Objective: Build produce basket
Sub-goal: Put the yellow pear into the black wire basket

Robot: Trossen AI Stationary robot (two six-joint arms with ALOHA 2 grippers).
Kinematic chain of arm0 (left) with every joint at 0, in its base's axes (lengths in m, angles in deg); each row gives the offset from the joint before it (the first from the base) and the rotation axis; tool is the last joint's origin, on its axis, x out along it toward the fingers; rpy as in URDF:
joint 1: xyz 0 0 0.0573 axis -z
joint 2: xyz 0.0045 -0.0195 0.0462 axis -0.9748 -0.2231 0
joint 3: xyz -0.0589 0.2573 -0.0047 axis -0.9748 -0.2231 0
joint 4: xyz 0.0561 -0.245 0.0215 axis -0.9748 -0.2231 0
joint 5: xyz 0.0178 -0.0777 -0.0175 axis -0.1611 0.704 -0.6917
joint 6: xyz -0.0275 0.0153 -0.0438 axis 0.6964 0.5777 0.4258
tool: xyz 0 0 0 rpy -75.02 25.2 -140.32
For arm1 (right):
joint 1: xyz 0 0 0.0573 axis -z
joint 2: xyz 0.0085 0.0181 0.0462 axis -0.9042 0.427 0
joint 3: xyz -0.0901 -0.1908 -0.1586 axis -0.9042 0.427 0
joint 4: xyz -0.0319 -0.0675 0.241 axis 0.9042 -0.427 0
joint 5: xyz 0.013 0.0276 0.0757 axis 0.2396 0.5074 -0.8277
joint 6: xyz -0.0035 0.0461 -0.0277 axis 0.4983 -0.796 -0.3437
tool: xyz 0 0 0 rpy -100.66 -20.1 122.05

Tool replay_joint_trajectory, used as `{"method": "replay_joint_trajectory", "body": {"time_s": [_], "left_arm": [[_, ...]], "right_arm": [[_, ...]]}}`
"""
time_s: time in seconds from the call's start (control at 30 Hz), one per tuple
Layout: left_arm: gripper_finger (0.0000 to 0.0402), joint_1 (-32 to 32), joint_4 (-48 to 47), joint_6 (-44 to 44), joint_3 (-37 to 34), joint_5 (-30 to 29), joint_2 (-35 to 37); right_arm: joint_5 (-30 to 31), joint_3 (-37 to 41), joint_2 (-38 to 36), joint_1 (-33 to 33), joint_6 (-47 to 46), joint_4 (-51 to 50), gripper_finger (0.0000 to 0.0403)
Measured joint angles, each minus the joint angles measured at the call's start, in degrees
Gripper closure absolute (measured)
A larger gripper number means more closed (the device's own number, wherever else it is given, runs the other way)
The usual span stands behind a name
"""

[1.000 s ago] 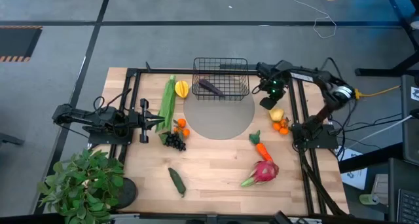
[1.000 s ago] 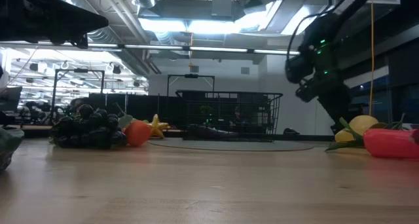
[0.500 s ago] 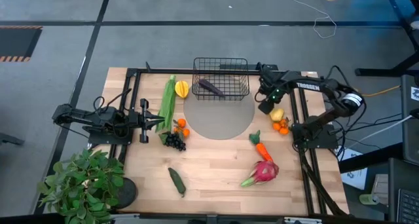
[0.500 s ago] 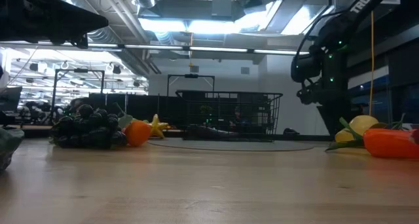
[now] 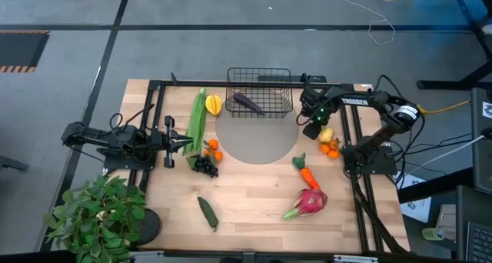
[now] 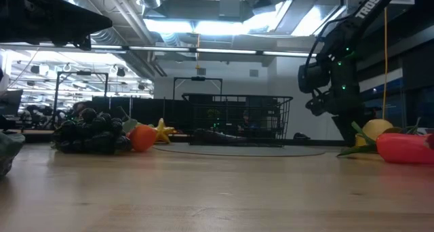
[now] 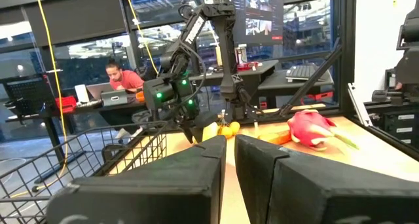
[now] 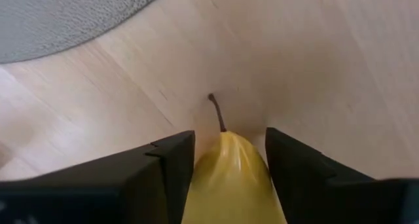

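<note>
Inside, seemingly one eggplant

— Where have I got room to move on the table?

— The grey round mat in the middle is bare, and so is the wood at six o'clock from it, between the cucumber and the dragon fruit.

— What blocks me?

— At twelve o'clock the basket stands on the mat's far edge. At nine o'clock the corn, starfruit, oranges and grapes form a line. At three o'clock my right gripper sits low with its fingers around a yellow pear, more oranges just beside it, the carrot at four o'clock.

— And the left side?

— My left gripper hangs pinched together, its tips high over the corn.
</note>
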Motion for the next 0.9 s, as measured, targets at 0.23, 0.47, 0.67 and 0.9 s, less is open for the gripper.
{"method": "replay_joint_trajectory", "body": {"time_s": [0.23,0.47,0.67,0.9], "left_arm": [[0.0379,0.0,0.0,0.0,0.0,0.0,-0.01],[0.0379,0.0,0.0,0.0,0.0,0.0,0.01],[0.0379,0.0,0.0,0.0,0.0,0.0,0.0],[0.0379,0.0,0.01,0.0,0.01,-0.01,0.0]], "right_arm": [[0.02,0.0,0.06,0.0,0.29,-0.11,0.0307],[0.04,0.0,0.06,-0.31,1.65,-0.19,0.0393],[0.22,-0.28,0.06,-2.38,1.63,-0.65,0.04],[6.14,-5.85,0.06,-6.38,1.33,-5.81,0.0403]]}}
